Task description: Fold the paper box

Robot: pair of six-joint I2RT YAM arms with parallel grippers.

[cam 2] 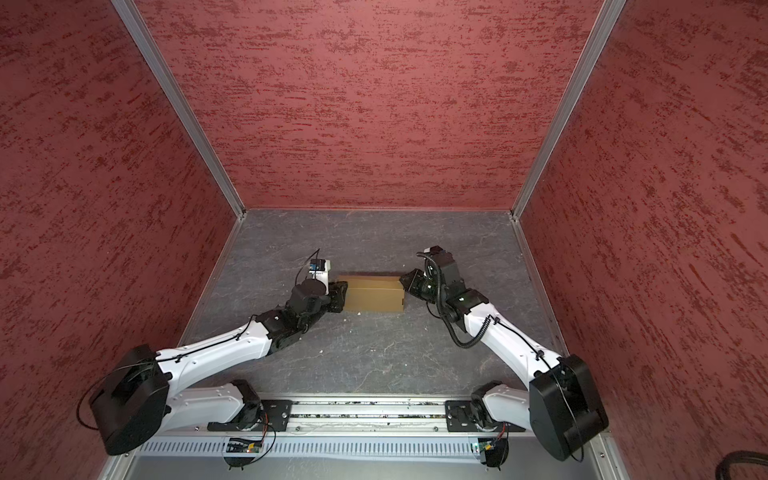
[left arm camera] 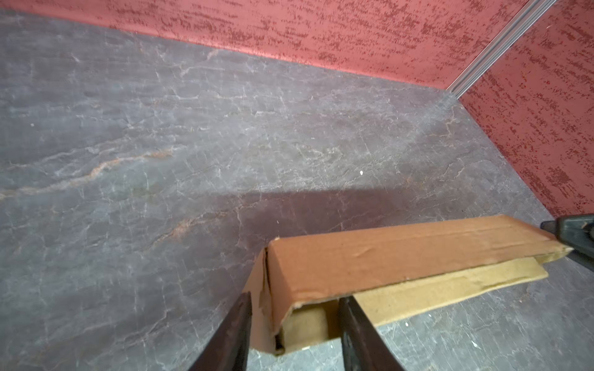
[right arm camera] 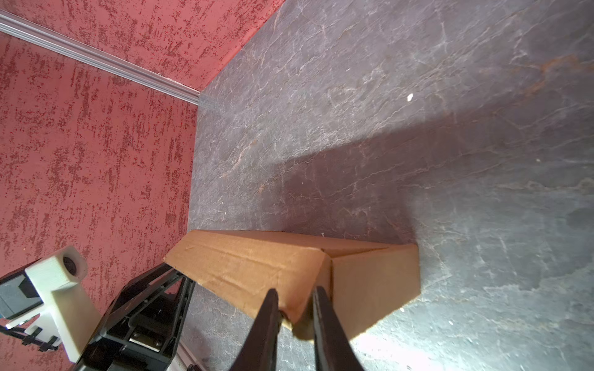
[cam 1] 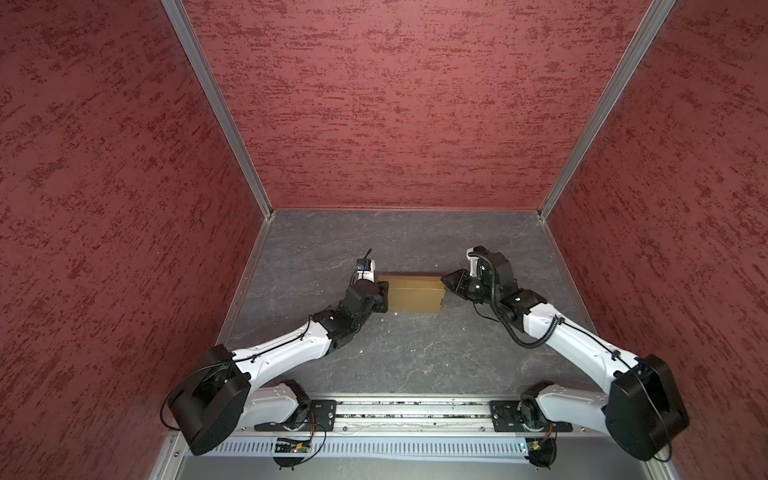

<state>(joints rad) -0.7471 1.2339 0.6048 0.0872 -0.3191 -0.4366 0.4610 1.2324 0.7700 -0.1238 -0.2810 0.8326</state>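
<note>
So we've got the paper box (cam 1: 413, 293): plain brown corrugated cardboard, folded into a shallow rectangle, standing on edge around the middle of the tabletop (cam 1: 415, 357), long side running 9 to 3 o'clock. Lid's not fully shut, and a paler flap (left arm camera: 434, 290) pokes out underneath.

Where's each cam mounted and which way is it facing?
Top views: stereo head above the arm bases, looking down and forward; both arms whole, paper box between them on the table.
Left wrist: on the left arm, looking along the left gripper, open astride the box's end; right gripper at the far end.
Right wrist: on the right arm, looking along the right gripper, shut on the box's corner; left gripper beyond.
Shared: all show the box.
</note>
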